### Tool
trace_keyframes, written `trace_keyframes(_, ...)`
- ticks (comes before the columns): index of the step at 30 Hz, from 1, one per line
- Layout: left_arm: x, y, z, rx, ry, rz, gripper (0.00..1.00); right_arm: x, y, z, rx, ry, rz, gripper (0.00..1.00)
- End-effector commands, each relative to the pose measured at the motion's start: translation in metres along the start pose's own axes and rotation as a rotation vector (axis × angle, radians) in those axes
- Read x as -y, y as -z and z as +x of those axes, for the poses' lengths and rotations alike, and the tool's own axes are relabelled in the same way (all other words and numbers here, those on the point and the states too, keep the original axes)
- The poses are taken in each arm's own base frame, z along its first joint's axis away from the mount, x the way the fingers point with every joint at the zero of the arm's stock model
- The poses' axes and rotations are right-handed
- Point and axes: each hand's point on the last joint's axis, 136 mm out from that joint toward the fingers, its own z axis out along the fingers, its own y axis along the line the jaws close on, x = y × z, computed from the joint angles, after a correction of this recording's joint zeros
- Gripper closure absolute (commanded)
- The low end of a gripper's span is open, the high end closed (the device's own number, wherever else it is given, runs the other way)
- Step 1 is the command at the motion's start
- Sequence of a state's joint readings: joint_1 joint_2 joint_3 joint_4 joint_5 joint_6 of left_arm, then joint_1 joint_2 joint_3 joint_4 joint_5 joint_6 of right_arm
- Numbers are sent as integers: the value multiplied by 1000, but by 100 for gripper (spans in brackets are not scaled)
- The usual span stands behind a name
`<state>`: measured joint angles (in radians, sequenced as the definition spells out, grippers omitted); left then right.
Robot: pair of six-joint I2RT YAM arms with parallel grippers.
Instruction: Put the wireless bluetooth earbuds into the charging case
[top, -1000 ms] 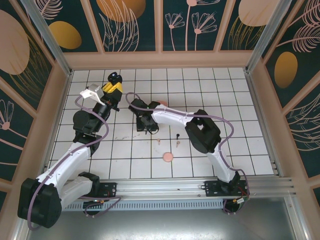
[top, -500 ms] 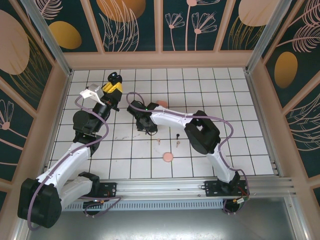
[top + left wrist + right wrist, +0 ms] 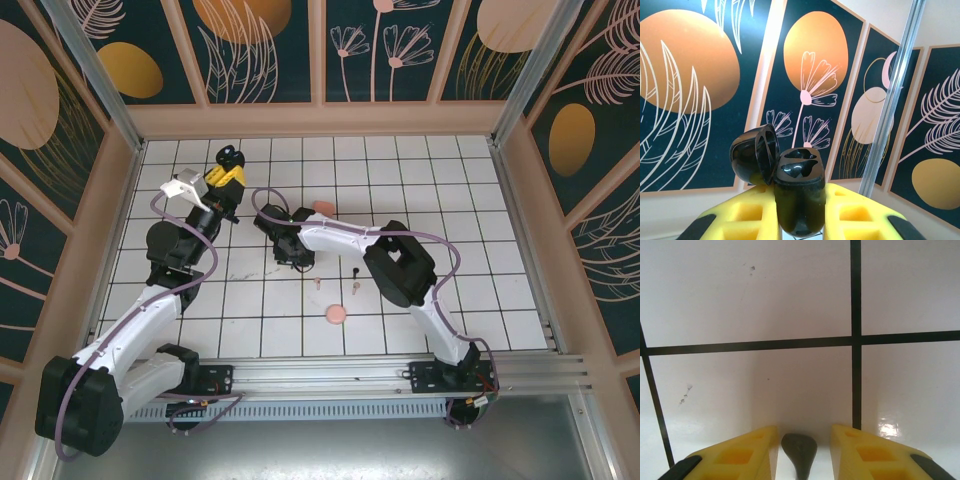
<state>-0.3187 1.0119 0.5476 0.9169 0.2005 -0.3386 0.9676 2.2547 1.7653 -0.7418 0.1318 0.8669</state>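
Black rounded earbud (image 3: 799, 452), seemingly untouched between spread right gripper (image 3: 804, 434), left gripper (image 3: 799, 190) pinching open-lidded case (image 3: 799, 205)

White-black arms (image 3: 150, 320), yellow fingers (image 3: 735, 457), lilac cables (image 3: 452, 262)

1. The tabletop (image 3: 480, 200) was glossy white tile crossed by thin dark grid lines, with a patch of glare.
2. Dark teal wall panels (image 3: 260, 50) stood on three sides, painted with orange discs and pale line-drawn flowers.
3. Pale wooden trim (image 3: 320, 118) framed them, and slanting aluminium posts (image 3: 95, 75) rose at the back corners.
4. An aluminium rail (image 3: 330, 372) ran along the near edge.
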Motion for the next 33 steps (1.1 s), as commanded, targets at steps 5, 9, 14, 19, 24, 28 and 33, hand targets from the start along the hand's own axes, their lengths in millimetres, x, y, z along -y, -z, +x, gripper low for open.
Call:
trace_keyframes(5, 4, 4, -14, 54, -9, 14, 100, 5, -18, 0, -15, -2, 32, 68)
trace_keyframes(9, 4, 4, -14, 55, -10, 14, 100, 3, -19, 1, -18, -1, 27, 71)
trace_keyframes(14, 4, 4, -13, 53, -8, 16, 100, 2, -17, 0, -12, 3, 25, 75)
trace_keyframes(19, 4, 4, -12, 48, -6, 17, 100, 0, -8, -5, 15, 8, 13, 79)
trace_keyframes(24, 5, 4, -12, 44, -5, 16, 100, 2, 16, -20, 85, 1, -4, 81)
trace_keyframes(28, 6, 5, -14, 47, -5, 20, 100, 10, 38, -31, 145, -8, -13, 81)
trace_keyframes(33, 6, 10, -17, 69, -16, 15, 100, 30, 60, -44, 201, -22, -35, 81)
